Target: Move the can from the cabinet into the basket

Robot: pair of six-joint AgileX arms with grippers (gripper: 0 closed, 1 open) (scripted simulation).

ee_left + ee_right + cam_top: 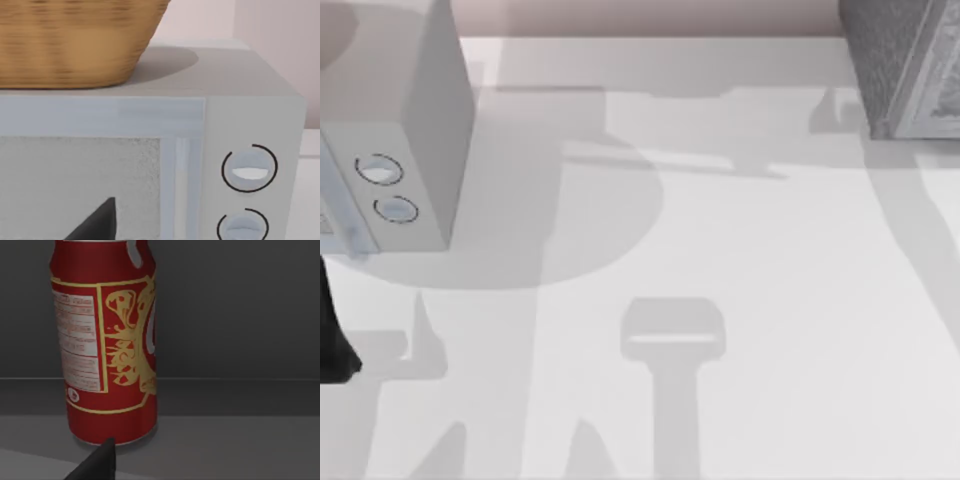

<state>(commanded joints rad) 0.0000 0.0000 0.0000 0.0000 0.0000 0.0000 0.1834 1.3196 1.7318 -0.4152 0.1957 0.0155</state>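
Where dark walls close in, upright can [105,345].

The can [105,350] is red with a yellow printed pattern and a pale text panel, against dark grey walls. The cabinet [910,65] is dark grey and speckled with a paler frame. The basket [75,40] is tan and woven, the dial box [250,125] pale grey, the table [770,300] white.
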